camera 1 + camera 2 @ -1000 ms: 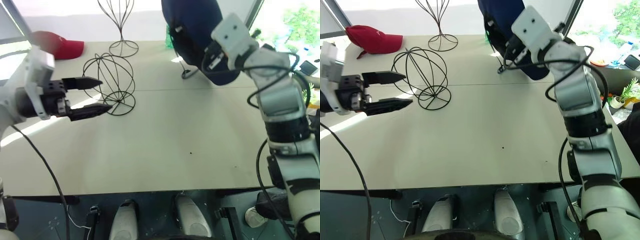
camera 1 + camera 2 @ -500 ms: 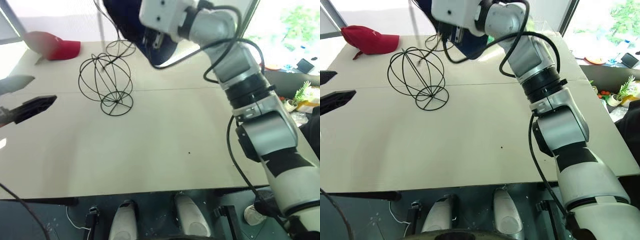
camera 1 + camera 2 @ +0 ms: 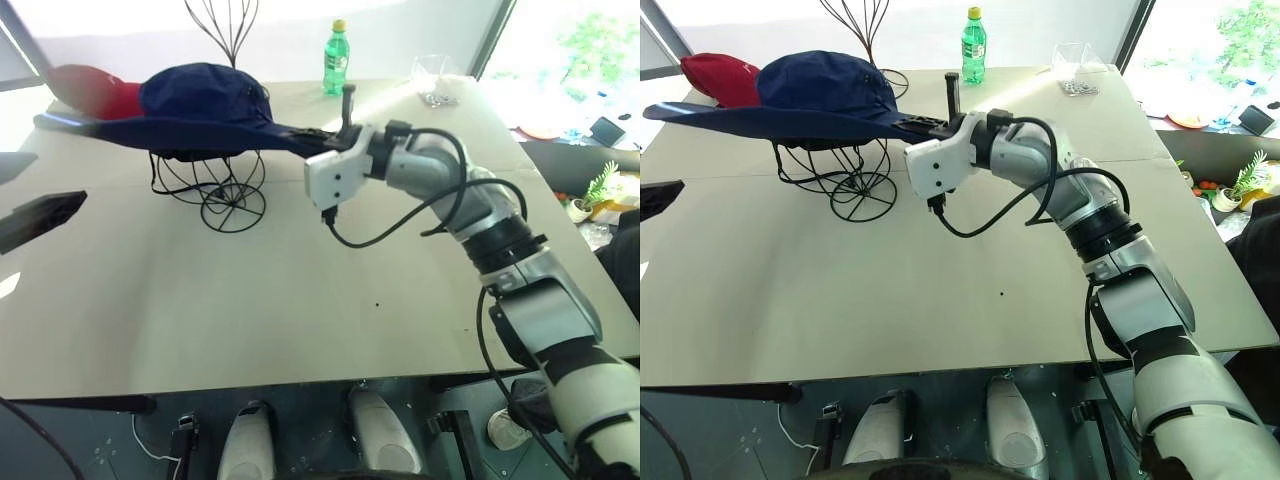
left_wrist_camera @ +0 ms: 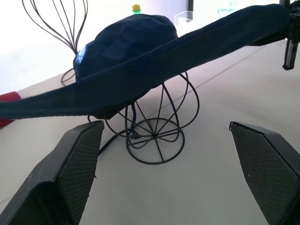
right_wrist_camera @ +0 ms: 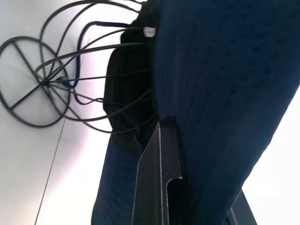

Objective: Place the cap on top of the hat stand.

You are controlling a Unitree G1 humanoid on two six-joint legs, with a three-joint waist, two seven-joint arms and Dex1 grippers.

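On hat stand [image 3: 845, 180]: cap [image 3: 810, 95]

We see the navy cap [image 3: 815, 95], brim spread wide, sitting atop the black wire hat stand [image 3: 845, 180], upper left.

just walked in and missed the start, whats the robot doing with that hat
The robot is putting the cap on the hat stand. Its crown sits over the wire globe, and the right gripper is shut on the brim's edge, not yet let go. The left gripper hangs open off to the side, holding nothing. A red cap, a taller wire stand, a green bottle and a glass stand on the table behind.
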